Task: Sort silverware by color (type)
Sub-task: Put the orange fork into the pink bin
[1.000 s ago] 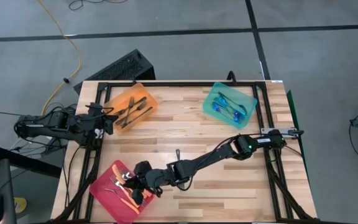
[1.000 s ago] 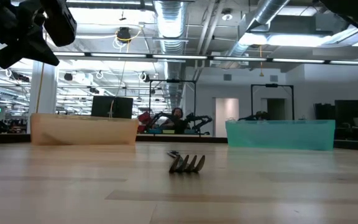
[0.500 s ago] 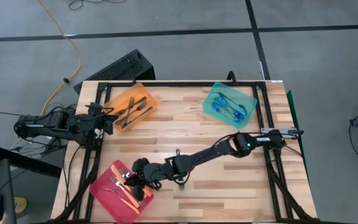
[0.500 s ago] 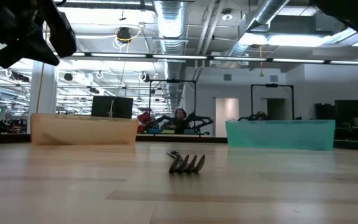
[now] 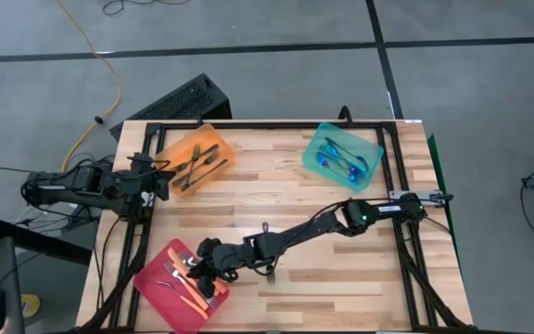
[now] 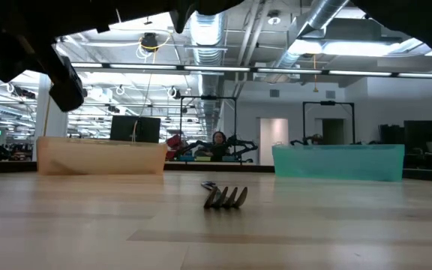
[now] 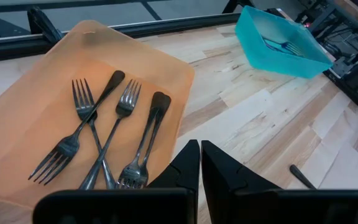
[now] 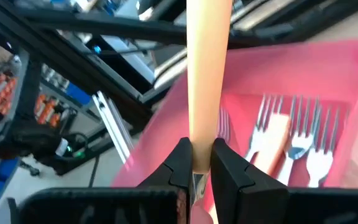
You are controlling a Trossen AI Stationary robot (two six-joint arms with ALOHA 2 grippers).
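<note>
Two arms over a wooden table (image 5: 286, 199) with three trays of forks

The right arm reaches across the table, its end effector (image 5: 208, 275) over the edge of the pink tray (image 5: 176, 286) of orange-handled forks (image 5: 189, 289). The left arm waits at the table's left edge, its end effector (image 5: 165, 182) beside the orange tray (image 5: 196, 158) of dark forks (image 5: 193, 164). The teal tray (image 5: 342, 157) holds blue-handled forks (image 5: 339, 160). One dark fork (image 5: 267, 252) lies loose on the table, partly under the right arm.

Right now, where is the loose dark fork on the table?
The dark fork lies on bare wood near the table's front middle in the high view, beside the right arm, right of the pink tray.
</note>
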